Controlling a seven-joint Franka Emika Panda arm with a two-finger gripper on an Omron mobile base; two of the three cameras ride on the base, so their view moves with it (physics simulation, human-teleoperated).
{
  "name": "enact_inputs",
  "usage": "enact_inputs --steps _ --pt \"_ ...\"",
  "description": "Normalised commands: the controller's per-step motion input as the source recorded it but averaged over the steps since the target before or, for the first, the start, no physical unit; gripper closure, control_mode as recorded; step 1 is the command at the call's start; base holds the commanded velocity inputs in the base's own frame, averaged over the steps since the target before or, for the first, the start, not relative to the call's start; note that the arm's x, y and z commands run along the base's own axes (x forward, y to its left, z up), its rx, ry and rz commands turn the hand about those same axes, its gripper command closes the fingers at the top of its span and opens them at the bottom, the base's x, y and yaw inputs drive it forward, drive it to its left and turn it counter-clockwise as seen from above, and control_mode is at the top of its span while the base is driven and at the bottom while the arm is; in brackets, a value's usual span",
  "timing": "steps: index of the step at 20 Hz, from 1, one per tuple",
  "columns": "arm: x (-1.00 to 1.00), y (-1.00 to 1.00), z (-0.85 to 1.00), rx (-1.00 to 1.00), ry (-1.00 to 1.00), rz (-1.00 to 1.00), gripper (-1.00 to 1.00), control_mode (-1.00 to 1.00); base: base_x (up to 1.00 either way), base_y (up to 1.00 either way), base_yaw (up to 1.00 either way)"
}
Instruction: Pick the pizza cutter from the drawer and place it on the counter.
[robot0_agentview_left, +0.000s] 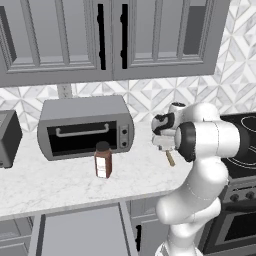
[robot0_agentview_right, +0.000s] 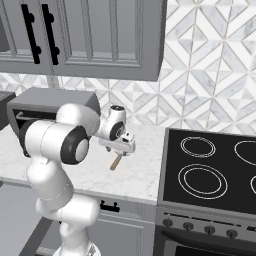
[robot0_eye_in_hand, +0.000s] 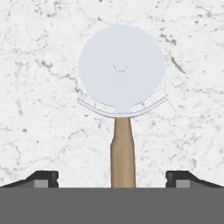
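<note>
Left base view: the arm's white elbow link sits closest to the lens, with the open drawer (robot0_agentview_left: 82, 231) below it, its flat grey interior bare. Beyond the elbow, the gripper (robot0_agentview_left: 165, 148) hangs over the counter (robot0_agentview_left: 50, 185). A tan handle of the pizza cutter (robot0_agentview_left: 170, 159) projects beneath it. A brown bottle (robot0_agentview_left: 103, 160) stands on the marble in front of the toaster oven (robot0_agentview_left: 85, 127), well apart from the cutter.

Right base view: the gripper (robot0_agentview_right: 119, 149) is over the marble counter (robot0_agentview_right: 135, 175), left of the stovetop (robot0_agentview_right: 210, 172). The pizza cutter (robot0_agentview_right: 116, 162) handle slants down from it toward the slab. Whether the handle end touches the surface cannot be determined.

Hand view: the finger tips (robot0_eye_in_hand: 41, 179) stand wide apart at the bottom edge, with the handle running between them and clear of both; the jaws are spread, not clamped. The pizza cutter (robot0_eye_in_hand: 121, 87) shows a round silver-white wheel, a thin curved guard below it, and a slim tan wooden handle against the white counter (robot0_eye_in_hand: 39, 65).

Hazards, by judgement: if the cutter is not yet fully at rest, the round wheel may let it roll or pivot along the marble. A retreat straight along the handle could snag it and drag the tool.
</note>
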Motion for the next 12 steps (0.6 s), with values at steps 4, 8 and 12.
enact_inputs --steps 4,8,12 --pt "-0.04 0.43 0.61 0.0 -0.16 -0.04 -1.0 -1.0 0.0 0.0 0.0" --pt "-0.57 0.56 0.46 -0.02 -0.2 0.0 -1.0 -1.0 0.0 0.0 0.0" --pt "-0.56 0.58 0.59 -0.03 -0.27 0.0 -1.0 -1.0 0.0 0.0 0.0"
